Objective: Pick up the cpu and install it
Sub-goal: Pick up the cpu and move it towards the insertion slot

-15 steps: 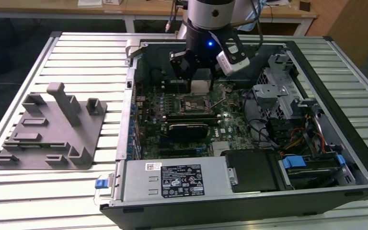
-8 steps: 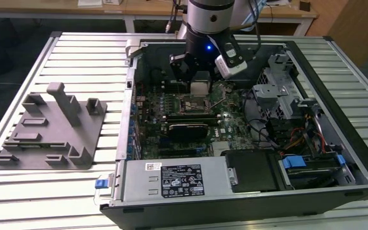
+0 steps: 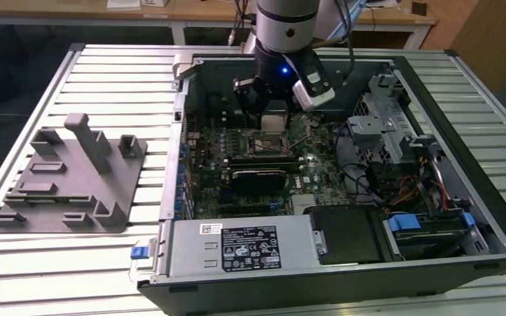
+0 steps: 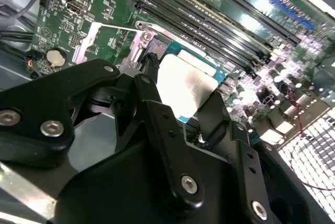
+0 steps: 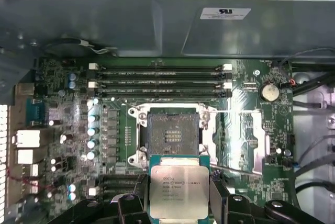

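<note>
Nearest in the exterior view, a grey power supply (image 3: pixel 240 247) is set at the front of an open computer case (image 3: pixel 341 280), which is laid on its side on a slatted metal table (image 3: pixel 103 66). To the exterior view's left of the case, a grey plastic block (image 3: pixel 68 178) with upright posts is placed on the same table, well apart from the arm (image 3: pixel 284 33).

Inside the case a green motherboard (image 3: pixel 235 148) is exposed. Near its middle the socket (image 3: pixel 266 141) is seen with its metal cover swung open. In the first wrist view the dark contact field of the socket (image 5: pixel 172 135) is left bare.

The chip (image 3: pixel 273 123) is grasped by the fingers (image 4: pixel 212 111), which are clamped on two opposite edges of it. It is held over the motherboard close by the socket and is not seated in it. It does not touch the socket frame. In the first wrist view the chip (image 5: pixel 179 192) is shown with its silvery top plate facing the camera.

Beyond the socket, rows of memory slots (image 5: pixel 159 80) are lined up, and a round coin battery (image 5: pixel 269 92) is mounted off to one side. Farthest back in the exterior view, a wooden table (image 3: pixel 394 16) is visible behind the arm.
</note>
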Controlling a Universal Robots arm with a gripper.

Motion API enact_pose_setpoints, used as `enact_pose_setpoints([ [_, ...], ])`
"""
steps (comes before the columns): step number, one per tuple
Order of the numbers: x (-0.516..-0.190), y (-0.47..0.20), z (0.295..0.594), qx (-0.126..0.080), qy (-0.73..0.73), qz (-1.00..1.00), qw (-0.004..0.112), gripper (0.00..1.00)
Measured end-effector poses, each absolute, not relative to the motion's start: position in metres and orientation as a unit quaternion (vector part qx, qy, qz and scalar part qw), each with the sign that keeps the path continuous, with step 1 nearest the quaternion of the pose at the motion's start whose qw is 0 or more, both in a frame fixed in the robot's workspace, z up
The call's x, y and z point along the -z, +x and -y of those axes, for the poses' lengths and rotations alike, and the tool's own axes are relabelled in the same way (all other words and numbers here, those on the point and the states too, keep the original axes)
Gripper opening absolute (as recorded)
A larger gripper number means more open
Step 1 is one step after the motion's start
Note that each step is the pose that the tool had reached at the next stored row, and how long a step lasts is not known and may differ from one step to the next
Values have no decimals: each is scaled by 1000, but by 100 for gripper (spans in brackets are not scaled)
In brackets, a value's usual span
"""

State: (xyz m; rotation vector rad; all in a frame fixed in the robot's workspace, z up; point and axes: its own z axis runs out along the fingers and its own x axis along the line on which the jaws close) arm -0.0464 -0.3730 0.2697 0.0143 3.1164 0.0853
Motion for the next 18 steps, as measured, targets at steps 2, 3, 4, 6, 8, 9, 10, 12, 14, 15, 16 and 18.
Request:
enact_pose_setpoints([
  [2,-267,-46,371,-27,5,-1000,13,55],
  [3,-265,-46,370,-27,5,-1000,13,55],
  [4,-264,-46,370,-27,5,-1000,13,55],
  [6,-261,-46,369,-27,5,-1000,14,55],
  [8,-258,-46,369,-27,5,-1000,15,55],
  [9,-256,-46,369,-27,5,-1000,15,55],
  [10,-255,-46,368,-28,5,-999,15,55],
  [12,-252,-46,368,-28,5,-999,16,55],
  [14,-249,-46,366,-28,5,-999,16,55],
  [15,-247,-46,366,-28,5,-999,17,55],
  [16,-246,-46,365,-28,5,-999,17,55],
  [18,-243,-46,364,-28,5,-999,17,55],
])
